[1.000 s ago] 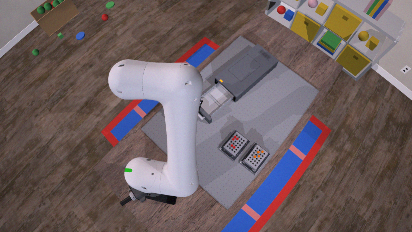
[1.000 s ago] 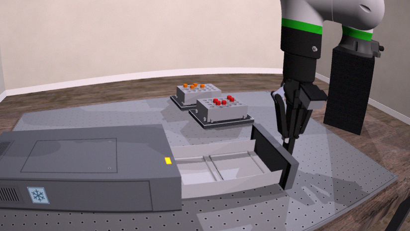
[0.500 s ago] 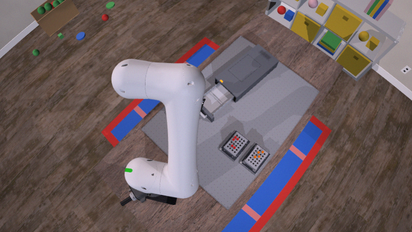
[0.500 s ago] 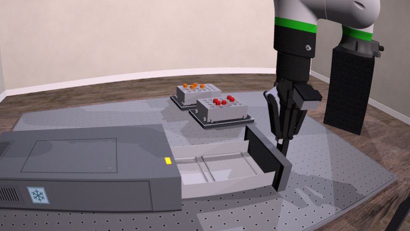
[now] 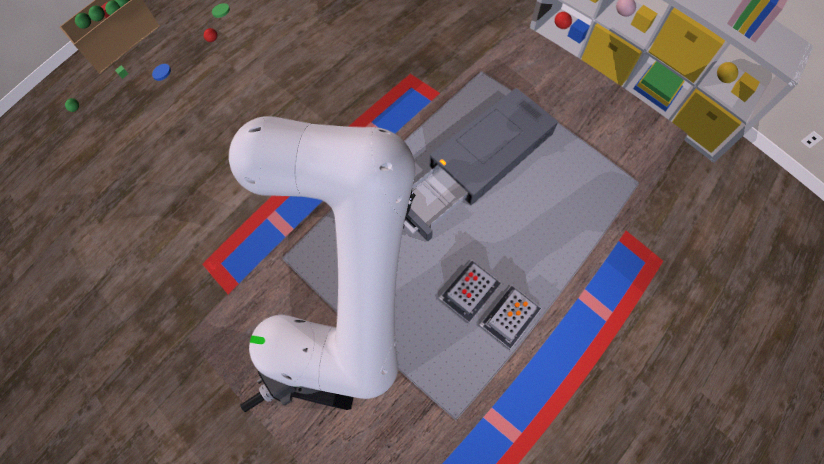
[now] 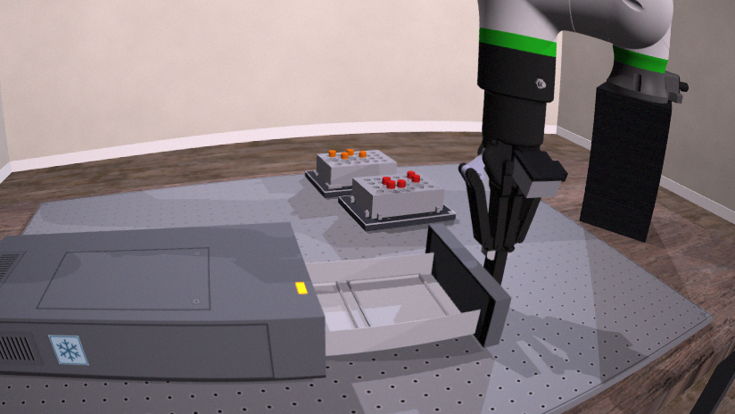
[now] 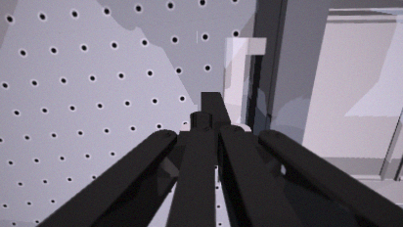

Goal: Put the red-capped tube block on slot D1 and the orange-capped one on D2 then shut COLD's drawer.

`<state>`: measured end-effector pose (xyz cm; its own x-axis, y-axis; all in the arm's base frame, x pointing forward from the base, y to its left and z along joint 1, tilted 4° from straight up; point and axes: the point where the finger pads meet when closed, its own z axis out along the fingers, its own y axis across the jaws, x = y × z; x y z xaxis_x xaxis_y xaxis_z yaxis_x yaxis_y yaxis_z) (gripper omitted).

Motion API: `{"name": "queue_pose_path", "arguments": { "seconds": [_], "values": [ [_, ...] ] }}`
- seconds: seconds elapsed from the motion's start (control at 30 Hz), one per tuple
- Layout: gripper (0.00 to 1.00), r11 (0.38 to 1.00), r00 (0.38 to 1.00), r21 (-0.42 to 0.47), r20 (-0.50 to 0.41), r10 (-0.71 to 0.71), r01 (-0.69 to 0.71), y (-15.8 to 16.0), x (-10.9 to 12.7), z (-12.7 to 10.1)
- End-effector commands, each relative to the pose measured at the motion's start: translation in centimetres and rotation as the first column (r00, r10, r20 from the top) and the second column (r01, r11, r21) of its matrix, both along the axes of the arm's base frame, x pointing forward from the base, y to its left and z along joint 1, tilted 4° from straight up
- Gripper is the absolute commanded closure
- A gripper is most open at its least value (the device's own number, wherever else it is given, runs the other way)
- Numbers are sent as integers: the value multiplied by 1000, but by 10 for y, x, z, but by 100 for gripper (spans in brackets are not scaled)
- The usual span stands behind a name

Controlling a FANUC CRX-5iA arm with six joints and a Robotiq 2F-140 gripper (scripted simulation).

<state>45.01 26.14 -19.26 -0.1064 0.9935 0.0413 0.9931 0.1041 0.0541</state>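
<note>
Against the front of the open drawer (image 5: 441,195) (image 6: 400,331) (image 7: 354,73), the end effector (image 6: 494,272) (image 7: 209,108), narrow and empty, may skew the slide by pushing off-centre.

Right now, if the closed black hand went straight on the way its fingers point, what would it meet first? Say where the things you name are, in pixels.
Probably the grey perforated deck plate (image 5: 438,345) (image 6: 555,277) (image 7: 98,122), just outside the drawer front; the remaining gap is unclear.

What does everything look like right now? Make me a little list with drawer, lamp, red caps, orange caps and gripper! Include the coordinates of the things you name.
drawer: partly open (image 5: 436,202) (image 6: 396,328), no blocks showing inside
lamp: lit yellow (image 5: 442,161) (image 6: 301,287)
red caps: on the block (image 5: 473,286) (image 6: 406,202) nearer the cooler (image 5: 501,138) (image 6: 153,272)
orange caps: on the farther block (image 5: 512,317) (image 6: 339,172)
gripper: shut (image 6: 496,280) (image 7: 212,105), by the drawer front (image 6: 496,308) (image 7: 293,73)
</note>
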Motion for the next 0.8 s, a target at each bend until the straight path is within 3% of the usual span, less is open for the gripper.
{"name": "queue_pose_path", "arguments": {
  "seconds": [0.0, 0.77],
  "values": [
    [90, 1000, 1000, 1, 1, 0, 0, 1, 4, 1],
    [90, 1000, 1000, 1, 1, 0, 0, 4, 32, 2]
  ]
}}
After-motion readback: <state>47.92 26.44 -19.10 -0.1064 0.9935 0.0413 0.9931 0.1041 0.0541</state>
